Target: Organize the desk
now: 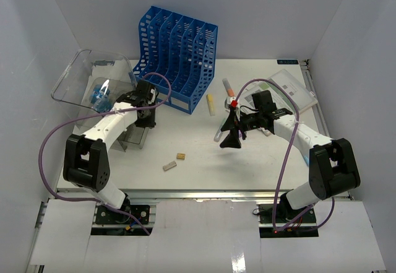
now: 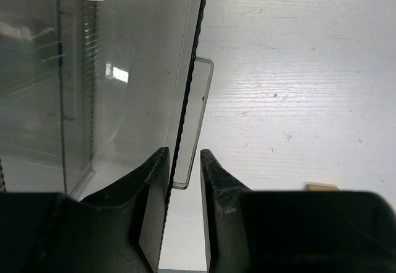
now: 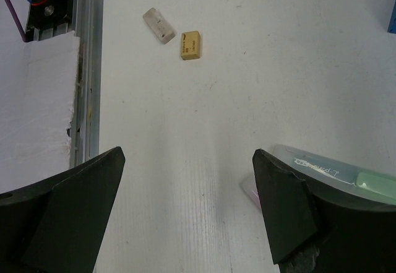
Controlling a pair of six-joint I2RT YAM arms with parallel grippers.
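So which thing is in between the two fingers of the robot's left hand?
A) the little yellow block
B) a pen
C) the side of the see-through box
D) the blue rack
C: in the left wrist view, the left gripper has one finger on each side of the thin wall of the clear bin.

I can read nothing cleanly from here. In my right wrist view, the translucent case (image 3: pixel 334 173) carries a line of white lettering and the yellow block (image 3: pixel 190 44) has small dark print on its face, but both are too fine for me to spell out. From the top camera, the printed sheet (image 1: pixel 292 87) and a small dark label (image 1: pixel 286 62) at the far edge of the desk (image 1: pixel 204 174) show only marks, no legible words.
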